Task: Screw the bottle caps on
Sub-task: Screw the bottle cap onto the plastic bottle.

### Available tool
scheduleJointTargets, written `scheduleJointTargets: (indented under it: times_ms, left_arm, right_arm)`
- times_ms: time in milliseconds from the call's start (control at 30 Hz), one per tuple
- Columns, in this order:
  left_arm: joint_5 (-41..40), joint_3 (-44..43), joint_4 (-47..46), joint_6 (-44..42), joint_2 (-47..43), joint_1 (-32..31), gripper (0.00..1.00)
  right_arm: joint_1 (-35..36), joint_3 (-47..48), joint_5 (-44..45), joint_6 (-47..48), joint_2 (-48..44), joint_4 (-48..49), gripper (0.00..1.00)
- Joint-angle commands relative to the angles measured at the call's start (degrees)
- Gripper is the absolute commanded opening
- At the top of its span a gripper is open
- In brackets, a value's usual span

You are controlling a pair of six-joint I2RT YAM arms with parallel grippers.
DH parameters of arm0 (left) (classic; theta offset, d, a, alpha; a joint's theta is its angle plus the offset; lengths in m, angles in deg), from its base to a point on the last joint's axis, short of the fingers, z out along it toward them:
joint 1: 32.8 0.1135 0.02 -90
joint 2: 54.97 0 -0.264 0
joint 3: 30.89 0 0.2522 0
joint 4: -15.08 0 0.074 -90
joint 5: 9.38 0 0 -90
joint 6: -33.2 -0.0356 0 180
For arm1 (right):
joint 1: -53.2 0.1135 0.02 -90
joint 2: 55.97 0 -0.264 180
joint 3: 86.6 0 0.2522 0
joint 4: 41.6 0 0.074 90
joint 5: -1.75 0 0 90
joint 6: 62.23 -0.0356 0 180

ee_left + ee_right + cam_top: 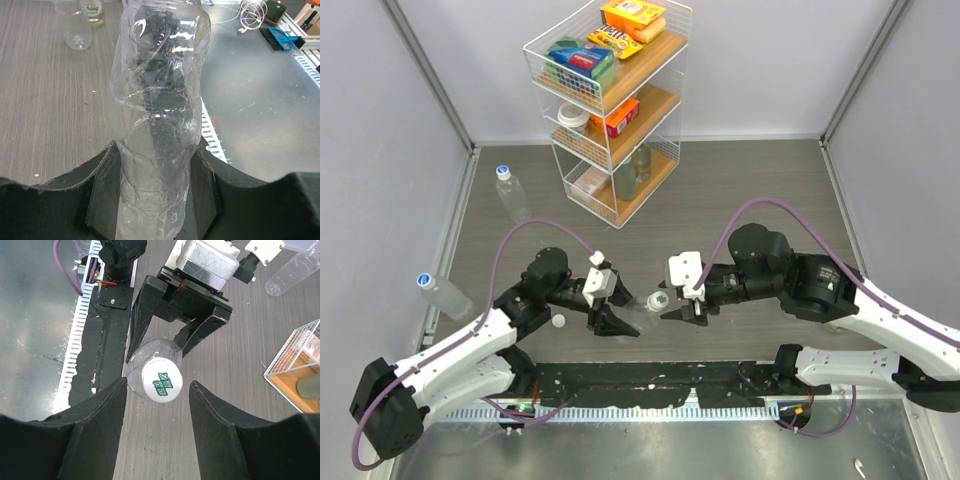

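Gripping the clear bottle (160, 100) around its ribbed body, the left hand (155, 200) is pointing the neck at the right hand (157, 390), whose fingers are standing apart on either side of the white cap (161, 382), not touching it. Centring squarely before pinching and twisting is looking wise. The cap is hiding the threads, so its seating is staying unclear.
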Motion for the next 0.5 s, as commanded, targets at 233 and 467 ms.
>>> scheduleJointTargets:
  times_ms: [233, 467]
  left_arm:
    - [1.54, -3.04, 0.4, -1.3, 0.74, -0.01, 0.01]
    - [-0.57, -3.13, 0.67, -0.95, 0.04, -0.01, 0.0]
  right_arm:
    - [0.38, 2.62, -0.52, -1.64, 0.66, 1.94, 0.45]
    - [0.29, 2.88, -0.26, -2.34, 1.27, 0.89, 0.2]
